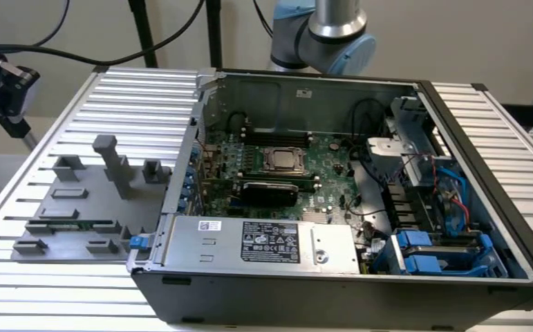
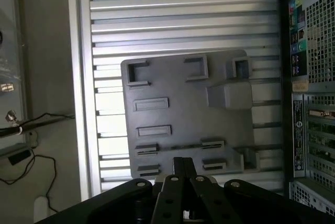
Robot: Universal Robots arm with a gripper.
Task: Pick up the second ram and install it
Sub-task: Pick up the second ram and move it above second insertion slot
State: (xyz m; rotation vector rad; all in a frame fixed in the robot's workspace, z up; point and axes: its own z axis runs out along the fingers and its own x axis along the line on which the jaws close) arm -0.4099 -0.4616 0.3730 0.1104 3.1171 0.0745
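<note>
1. Hand (image 2: 183,164): In the wrist view the two fingertips stand pressed together, and nothing shows between them. The hand is closed and holds nothing. It hangs above the grey fixture plate (image 2: 178,109), over the end that carries the paired slot holders, and touches neither the plate nor the holders.

2. Second ram (image 1: 75,225): In the lower left of the exterior view, the green stick stands on its long edge in the grey fixture plate (image 1: 81,202). It is seated lengthwise between small grey holders at the plate's near end and is well apart from the computer case (image 1: 340,294). It is not installed.

3. Fixture plate: The plate rests on the ribbed metal desk (image 1: 137,90), just beside the case wall on the exterior view's left. A tall grey block (image 1: 109,160) stands upright near the plate's far end, with lower blocks either side of it.

4. Computer case: The case lies open on the desk, with its interior exposed.
   - The motherboard (image 1: 332,153) sits in the middle.
   - The processor socket (image 1: 285,160) is near the motherboard's centre.
   - A silver power supply (image 1: 257,242) runs along the near wall.
   - Blue drive brackets (image 1: 428,252) occupy the lower right corner.

5. Arm (image 1: 335,31): A silver and pale blue joint shows at the top centre of the exterior view, behind the case.
</note>
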